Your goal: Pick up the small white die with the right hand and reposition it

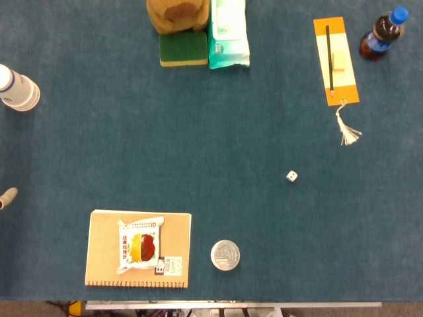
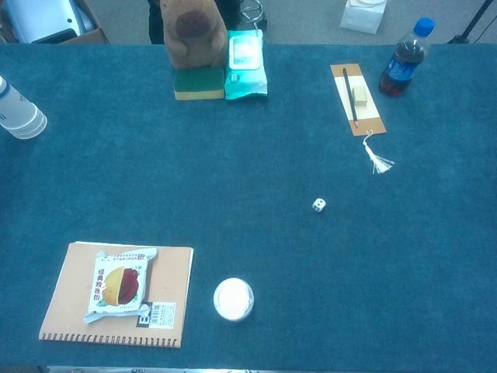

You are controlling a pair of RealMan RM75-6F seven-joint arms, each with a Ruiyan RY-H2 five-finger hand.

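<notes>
A: Although the task assigns the right hand, where is it?

B: Neither view shows the right hand, so its finger state cannot be told. Of the left hand (image 1: pixel 6 197), only a pale tip shows at the left edge of the head view; whether it is spread or closed cannot be told either.

A: Location of the die?

B: The die (image 1: pixel 291 176) lies alone on the blue table (image 1: pixel 218 145), right of centre, well apart from the tasselled bookmark (image 1: pixel 336 59) beyond it and the round tin (image 1: pixel 225 255) nearer the robot.

A: Progress?

B: Judged as not started: no approach, grasp or lift. All steps remain.

A: Limits?

B: The die's pips are too small to read; the left arm is cut off.
</notes>
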